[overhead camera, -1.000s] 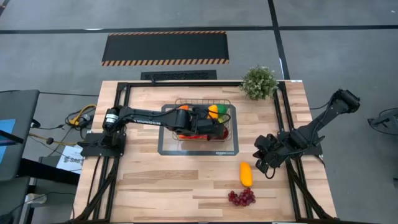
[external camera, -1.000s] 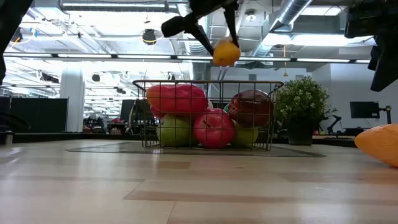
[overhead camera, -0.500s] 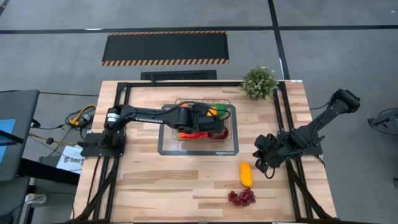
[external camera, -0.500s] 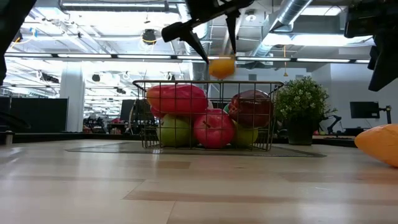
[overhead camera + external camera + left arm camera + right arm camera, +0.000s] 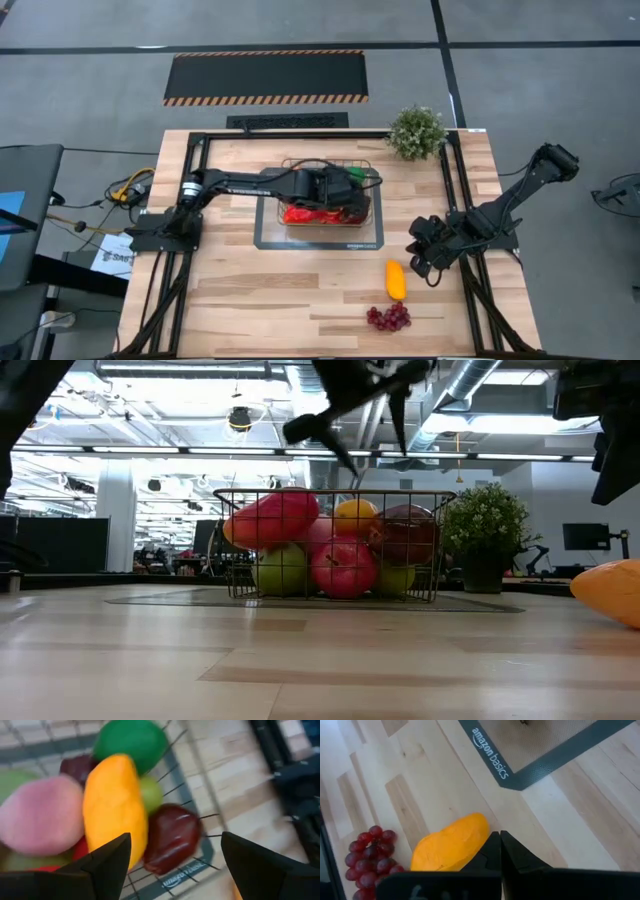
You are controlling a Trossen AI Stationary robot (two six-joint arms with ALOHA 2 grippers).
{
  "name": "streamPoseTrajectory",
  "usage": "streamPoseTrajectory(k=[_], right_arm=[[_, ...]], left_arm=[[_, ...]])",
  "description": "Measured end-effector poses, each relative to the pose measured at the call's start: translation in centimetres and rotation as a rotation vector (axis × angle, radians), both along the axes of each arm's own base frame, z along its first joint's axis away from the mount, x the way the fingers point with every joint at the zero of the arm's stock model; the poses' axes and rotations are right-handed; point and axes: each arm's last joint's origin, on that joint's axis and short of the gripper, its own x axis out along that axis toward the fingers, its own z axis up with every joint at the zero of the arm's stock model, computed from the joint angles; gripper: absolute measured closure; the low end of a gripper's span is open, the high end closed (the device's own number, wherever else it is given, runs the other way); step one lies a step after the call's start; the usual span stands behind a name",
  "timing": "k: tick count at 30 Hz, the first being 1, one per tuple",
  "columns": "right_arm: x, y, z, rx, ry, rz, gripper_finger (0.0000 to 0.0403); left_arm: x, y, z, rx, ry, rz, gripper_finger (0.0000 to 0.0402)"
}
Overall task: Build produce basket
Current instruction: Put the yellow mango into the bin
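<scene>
Produce is piled inside the wire basket point(image 5: 335, 545), which is set on a flat grey dark-rimmed tray point(image 5: 268, 238) near the middle of the wooden table point(image 5: 260, 300). In the left wrist view a yellow-orange fruit point(image 5: 114, 807) is seen lying on top of the pile, with a pink one point(image 5: 42, 815) beside it, a green one point(image 5: 131, 739) beyond it and a dark maroon one point(image 5: 172, 837) against the mesh wall. From table height, red, green and yellow pieces are seen through the grid sides, the yellow one point(image 5: 355, 517) resting just under the rim.

The left gripper point(image 5: 345, 187) is held over the basket, above the pile; its fingers point(image 5: 107, 865) are spread apart and nothing is held between them.

Two pieces are left on the bare table, well apart from the basket: an orange-yellow fruit point(image 5: 396, 279) and, just beside it, a purple grape bunch point(image 5: 389, 317). The right gripper point(image 5: 428, 262) is parked near that fruit at the table's right side, its fingers point(image 5: 492, 852) pressed together and empty.

A potted plant point(image 5: 417, 132) is placed at the far right corner
</scene>
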Motion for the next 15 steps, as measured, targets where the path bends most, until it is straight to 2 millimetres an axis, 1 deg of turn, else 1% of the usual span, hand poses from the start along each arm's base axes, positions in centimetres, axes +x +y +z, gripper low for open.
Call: streamPoseTrajectory(k=[4,7,10,12,14,15], right_arm=[[-0.1,0.0,-0.1,0.032,0.013,-0.046,0.0396],[-0.3,0.2,-0.1,0.082,0.037,-0.066,0.0396],[-0.6,0.6,-0.2,0.140,0.061,-0.082,0.0396],[-0.9,0.9,-0.2,0.179,0.074,-0.125,0.0396],[-1.3,1.2,-0.3,0.211,0.090,-0.167,0.0396],[-1.5,1.5,-0.3,0.225,0.093,-0.172,0.0396]], left_arm=[[0.1,-0.4,2.8,0.038,-0.067,-0.071,0.0109],[0.4,-1.5,4.3,0.047,-0.131,-0.146,0.0109],[1.0,-3.4,4.9,0.038,-0.214,-0.260,0.0109],[1.4,-4.7,5.0,0.046,-0.253,-0.313,0.0109],[1.9,-6.0,4.5,0.059,-0.272,-0.354,0.0109],[2.2,-6.5,3.9,0.059,-0.256,-0.365,0.0109]])
